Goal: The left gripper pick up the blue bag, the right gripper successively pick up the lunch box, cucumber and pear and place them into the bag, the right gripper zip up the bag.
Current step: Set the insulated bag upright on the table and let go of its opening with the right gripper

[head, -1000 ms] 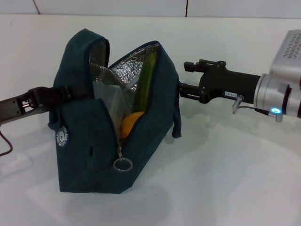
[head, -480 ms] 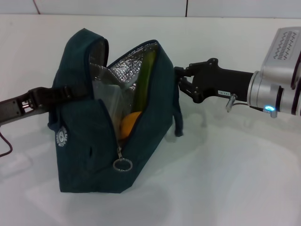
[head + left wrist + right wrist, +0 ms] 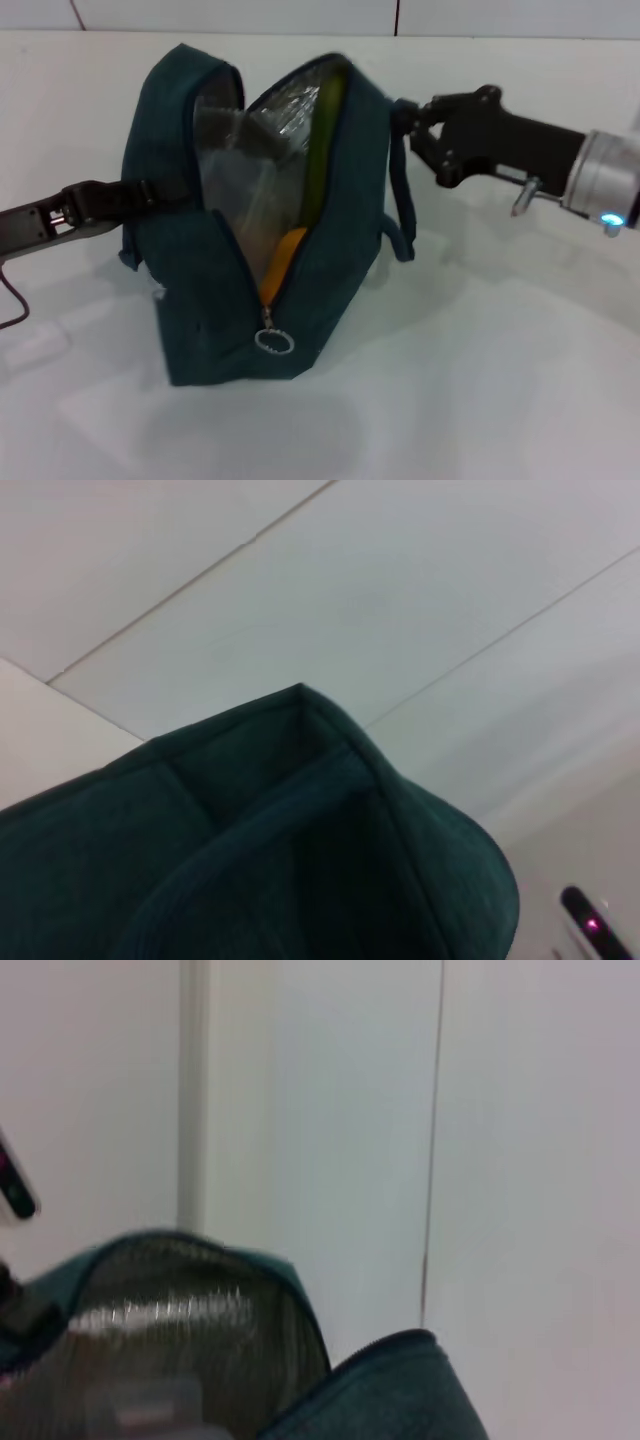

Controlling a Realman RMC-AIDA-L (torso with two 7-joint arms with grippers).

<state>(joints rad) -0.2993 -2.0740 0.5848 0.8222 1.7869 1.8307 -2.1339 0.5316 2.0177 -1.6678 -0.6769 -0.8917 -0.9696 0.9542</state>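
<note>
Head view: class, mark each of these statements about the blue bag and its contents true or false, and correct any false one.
1. The blue bag is zipped fully shut. False: its top gapes open, with the ring pull low down.
2. The cucumber stands inside the bag. True.
3. The pear lies on the table beside the bag. False: it is inside.
4. The right gripper is at the bag's handle side. True.
5. The left gripper is far from the bag. False: it is against the bag's side.

Lab-like test space, bare white table (image 3: 480, 380), plain white panelled walls (image 3: 320, 1110)
</note>
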